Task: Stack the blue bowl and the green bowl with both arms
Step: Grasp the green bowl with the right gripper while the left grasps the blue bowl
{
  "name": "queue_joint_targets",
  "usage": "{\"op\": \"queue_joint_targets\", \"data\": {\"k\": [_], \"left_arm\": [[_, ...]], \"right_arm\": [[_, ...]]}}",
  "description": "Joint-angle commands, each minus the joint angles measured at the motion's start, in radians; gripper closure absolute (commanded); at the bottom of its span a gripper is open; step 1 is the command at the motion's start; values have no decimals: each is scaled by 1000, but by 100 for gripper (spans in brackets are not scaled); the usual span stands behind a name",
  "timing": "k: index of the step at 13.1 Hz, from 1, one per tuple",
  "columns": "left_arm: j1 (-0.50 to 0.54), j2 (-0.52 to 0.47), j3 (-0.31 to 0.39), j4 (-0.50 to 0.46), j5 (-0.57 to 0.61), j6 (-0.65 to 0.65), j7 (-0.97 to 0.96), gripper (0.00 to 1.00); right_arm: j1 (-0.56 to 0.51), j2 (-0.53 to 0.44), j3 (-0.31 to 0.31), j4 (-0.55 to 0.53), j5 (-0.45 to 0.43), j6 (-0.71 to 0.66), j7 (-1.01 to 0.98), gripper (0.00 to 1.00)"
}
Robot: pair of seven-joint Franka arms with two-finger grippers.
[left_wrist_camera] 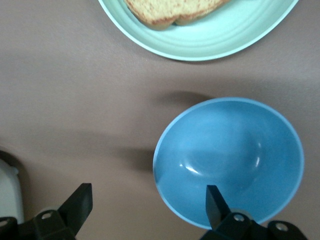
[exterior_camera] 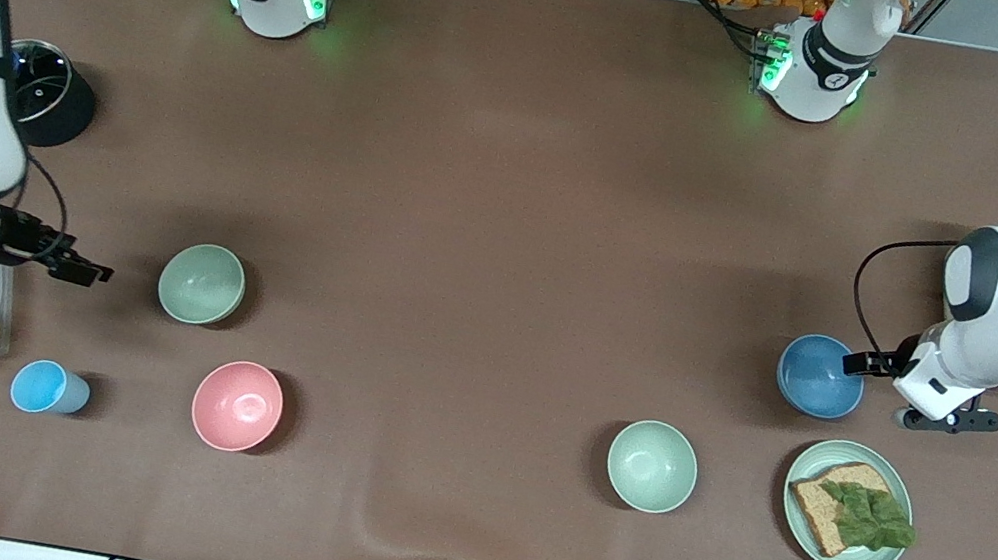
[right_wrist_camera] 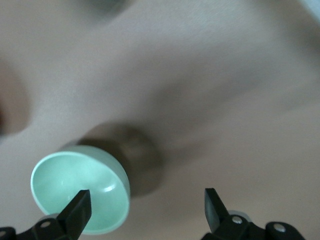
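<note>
Toward the left arm's end of the worktop point(exterior_camera: 517, 172), the blue bowl point(exterior_camera: 819, 376) is found right beside the left gripper point(exterior_camera: 870, 364), whose fingers are spread apart — one tip is seen over the bowl's inside, the other out over bare worktop, so the rim is judged to be straddled but not yet pinched. Just nearer the front camera than this bowl, a green plate point(exterior_camera: 847, 507) with bread and lettuce is set. Toward the right arm's end, the green bowl point(exterior_camera: 201, 283) is placed close to the right gripper point(exterior_camera: 87, 270), which is also held apart and empty, pointing at the bowl with a gap between them. Each bowl is thus nearer its own arm, and the two bowls are well apart. A pink bowl point(exterior_camera: 237, 406) and a paler green bowl point(exterior_camera: 651, 466) are left nearer the camera
</note>
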Motion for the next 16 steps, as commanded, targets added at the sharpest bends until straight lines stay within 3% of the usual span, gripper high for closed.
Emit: {"op": "queue_joint_targets", "data": {"k": [1, 6, 8, 9, 11, 13, 16], "left_arm": [[7, 29, -8, 19, 11, 7, -4, 0], [7, 69, -8, 19, 11, 29, -4, 18], [7, 74, -8, 19, 11, 29, -4, 30], [7, 77, -8, 19, 11, 29, -4, 34], [6, 77, -8, 19, 11, 29, -4, 43], [3, 78, -8, 19, 11, 29, -4, 54], [-5, 78, -8, 19, 12, 29, -4, 87]], "right_arm": [[54, 1, 1, -57, 77, 85, 58, 0], [88, 34, 2, -126, 84, 244, 97, 0], [103, 40, 2, -157, 85, 296, 97, 0], [105, 40, 2, -172, 85, 319, 97, 6], [105, 39, 4, -191, 90, 347, 101, 95], [114, 30, 4, -214, 152, 379, 100, 100], [132, 27, 2, -217, 159, 383, 100, 100]]}}
